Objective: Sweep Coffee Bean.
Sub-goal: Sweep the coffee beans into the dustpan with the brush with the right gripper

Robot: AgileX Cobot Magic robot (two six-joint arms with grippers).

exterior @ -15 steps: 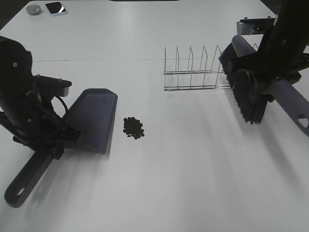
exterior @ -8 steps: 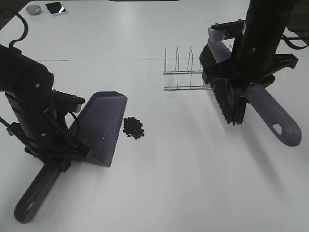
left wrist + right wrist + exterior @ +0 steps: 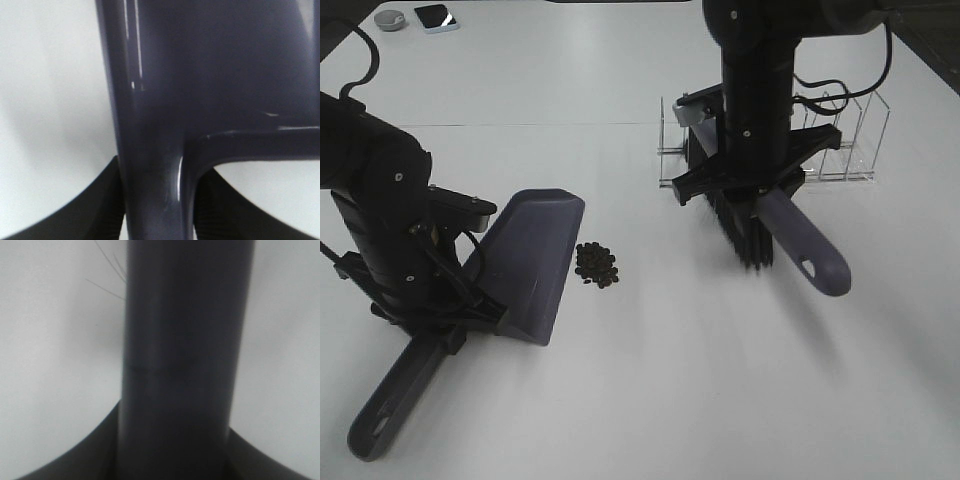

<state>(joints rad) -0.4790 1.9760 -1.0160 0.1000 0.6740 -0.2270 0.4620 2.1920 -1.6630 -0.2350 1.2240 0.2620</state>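
The left gripper (image 3: 438, 322) is clamping the dustpan (image 3: 530, 260) at the neck where the handle joins the pan; in the left wrist view the dark fingers (image 3: 82, 212) are pressing against both sides of the glossy stem. The dustpan is lying on the white table (image 3: 650, 400) with its open lip facing the coffee bean (image 3: 596, 264), and its handle (image 3: 392, 405) is extending toward the near left edge. The coffee bean is sitting as one compact cluster on the table, just beside the lip of the dustpan and apart from it by a narrow strip of bare surface. The right gripper (image 3: 752, 182) is gripping the brush (image 3: 748, 222) around its handle (image 3: 812, 258); the right wrist view is showing the fingers (image 3: 75, 462) closing on either side of the dark shaft. The brush is standing well apart from the coffee bean, on the side opposite the dustpan, with its bristles (image 3: 738, 238) pointing down. Whether the bristle tips are touching the table cannot be determined from the high view. A wire rack (image 3: 845, 140) is standing just behind the right arm. A phone (image 3: 435, 17) and a small grey object (image 3: 390, 20) are lying at the far left corner.
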